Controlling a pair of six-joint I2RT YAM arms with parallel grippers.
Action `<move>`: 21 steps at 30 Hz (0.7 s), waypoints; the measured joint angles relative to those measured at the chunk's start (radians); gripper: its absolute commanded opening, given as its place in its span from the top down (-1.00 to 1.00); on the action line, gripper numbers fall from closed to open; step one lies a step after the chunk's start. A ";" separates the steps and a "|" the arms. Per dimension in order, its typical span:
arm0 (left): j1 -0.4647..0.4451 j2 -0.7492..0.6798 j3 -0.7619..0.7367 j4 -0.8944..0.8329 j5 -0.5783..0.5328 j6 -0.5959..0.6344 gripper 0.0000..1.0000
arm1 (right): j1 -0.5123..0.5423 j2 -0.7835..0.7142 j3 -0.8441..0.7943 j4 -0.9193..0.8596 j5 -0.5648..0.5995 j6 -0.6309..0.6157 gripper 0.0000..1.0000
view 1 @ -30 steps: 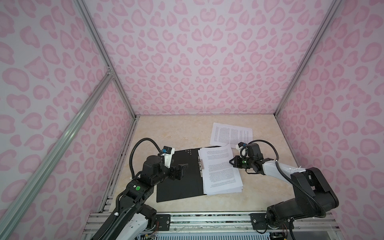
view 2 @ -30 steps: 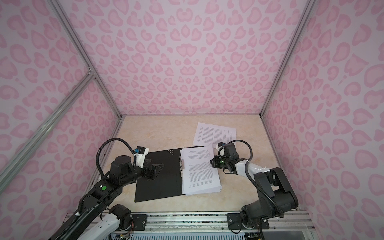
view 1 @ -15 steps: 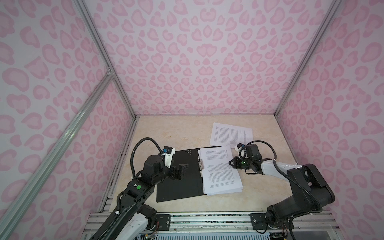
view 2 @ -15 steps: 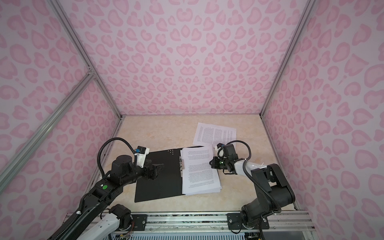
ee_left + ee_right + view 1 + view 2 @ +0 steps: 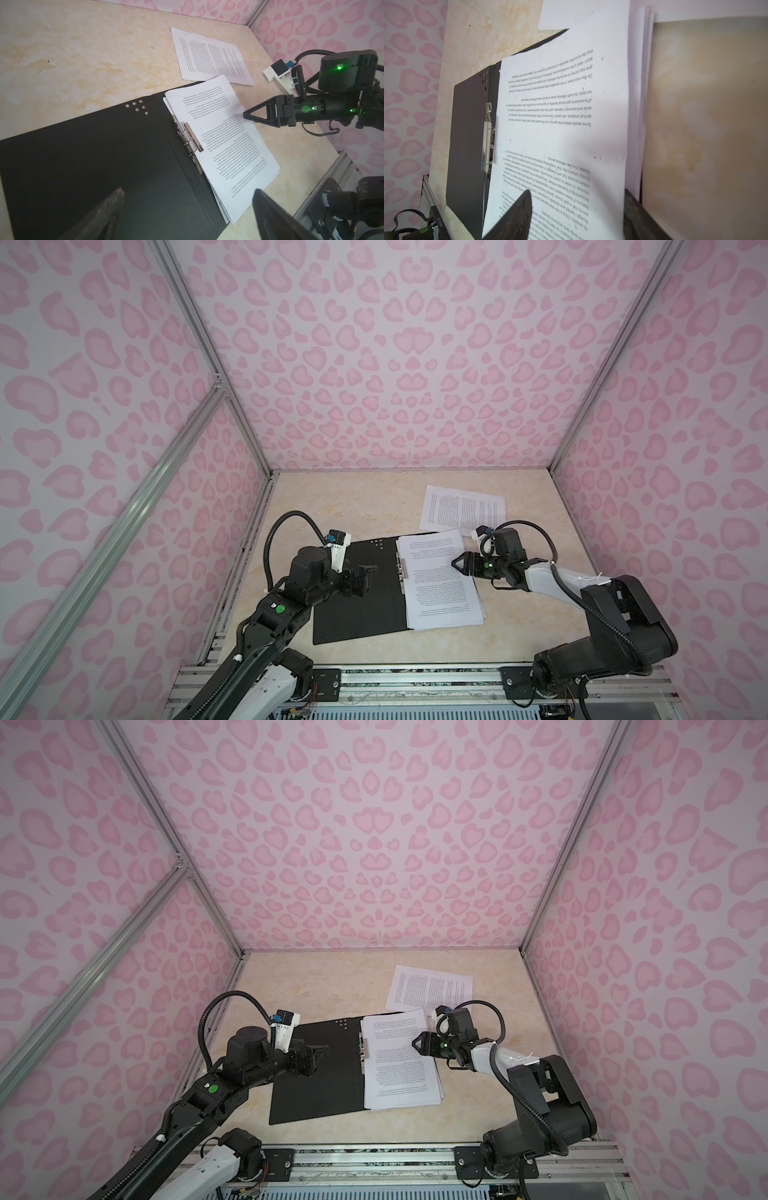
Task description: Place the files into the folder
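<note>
Thin flat folder (image 5: 357,605), black inside, lies open flat on desk (image 5: 332,506), metal spine clip (image 5: 401,568) at the fold. Stack of white text-printed paper sheets (image 5: 440,585) sits on its right half, edges fanned, overhanging. Single white printed sheet (image 5: 463,508) lies behind it, its corner under the stack.

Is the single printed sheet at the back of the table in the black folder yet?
No, the single printed white sheet lies on the beige table, beyond the open black folder.

Probably a lab test booth: pink-patterned panels (image 5: 374,364), aluminium framing (image 5: 218,383), marble-look tabletop (image 5: 345,506).
</note>
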 measured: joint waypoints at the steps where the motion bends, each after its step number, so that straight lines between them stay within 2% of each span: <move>1: -0.002 0.019 0.003 -0.001 0.011 -0.017 -0.95 | -0.006 -0.007 0.003 -0.014 0.014 0.001 -0.60; 8: -0.070 0.122 -0.012 -0.011 0.020 -0.129 -0.95 | -0.032 0.052 0.145 -0.114 0.106 0.004 -0.67; 15: -0.071 0.278 -0.072 0.014 -0.038 -0.255 -0.95 | -0.029 0.223 0.276 -0.118 0.114 0.056 -0.65; 21: -0.071 0.325 -0.145 0.046 -0.113 -0.316 -0.95 | 0.001 0.276 0.345 -0.100 0.099 0.092 -0.63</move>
